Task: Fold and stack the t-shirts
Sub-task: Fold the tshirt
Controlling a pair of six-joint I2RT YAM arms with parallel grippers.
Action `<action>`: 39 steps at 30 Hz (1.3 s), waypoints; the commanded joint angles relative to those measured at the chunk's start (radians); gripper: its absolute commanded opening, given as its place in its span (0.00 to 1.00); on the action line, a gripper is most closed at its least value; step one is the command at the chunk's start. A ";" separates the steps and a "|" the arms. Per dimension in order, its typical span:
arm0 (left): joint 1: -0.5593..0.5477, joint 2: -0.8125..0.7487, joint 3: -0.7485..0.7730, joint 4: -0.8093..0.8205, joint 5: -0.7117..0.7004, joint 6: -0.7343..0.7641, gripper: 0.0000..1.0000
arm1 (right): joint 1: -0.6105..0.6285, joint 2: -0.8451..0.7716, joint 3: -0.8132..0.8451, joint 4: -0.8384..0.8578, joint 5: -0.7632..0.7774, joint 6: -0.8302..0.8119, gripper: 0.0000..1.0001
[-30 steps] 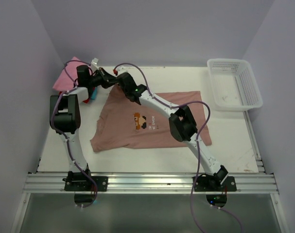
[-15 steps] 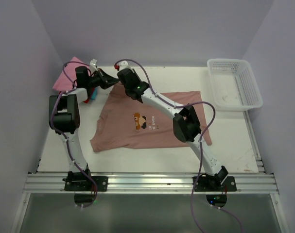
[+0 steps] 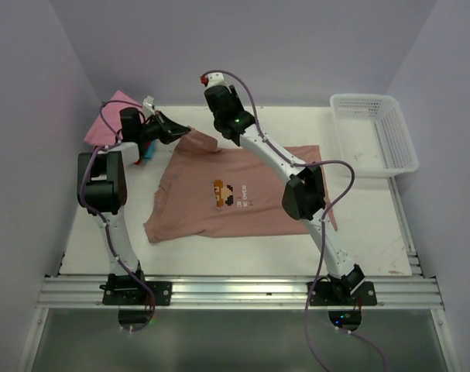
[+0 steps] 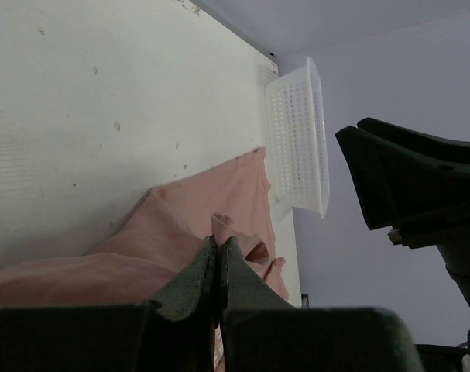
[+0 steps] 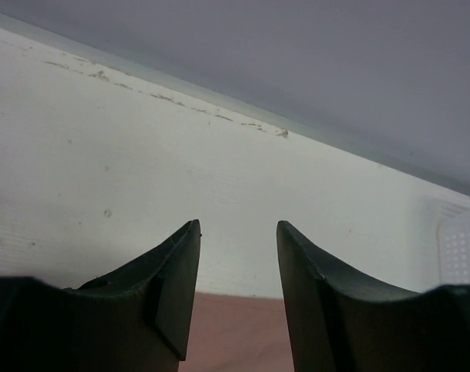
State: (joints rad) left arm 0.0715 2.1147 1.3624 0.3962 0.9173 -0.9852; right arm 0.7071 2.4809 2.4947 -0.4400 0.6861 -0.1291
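Two pincers, two states: left gripper [image 4: 217, 248] is clamped on the shirt's [image 3: 190, 203] far-left corner, the rest flat on the table [image 3: 374, 232], while right gripper [image 5: 238, 232] hangs half-wide and empty, so we judge a matching right-corner pinch comes first.

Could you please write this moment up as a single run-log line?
left gripper: shut on pink t-shirt corner | right gripper: open, holding nothing
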 commanded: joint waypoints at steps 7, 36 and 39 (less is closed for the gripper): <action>0.011 -0.048 -0.005 0.089 0.026 -0.036 0.00 | -0.012 -0.290 -0.368 0.053 -0.146 0.189 0.60; 0.010 -0.513 -0.477 -0.187 0.008 0.117 0.00 | -0.483 -0.223 -0.347 -0.394 0.010 0.467 0.73; 0.010 -0.616 -0.577 -0.236 0.000 0.135 0.00 | -0.497 -0.189 -0.327 -0.401 -0.031 0.473 0.73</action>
State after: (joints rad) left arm 0.0719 1.5791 0.8368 0.2333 0.9218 -0.9100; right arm 0.2317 2.2604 2.1265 -0.8459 0.7002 0.3393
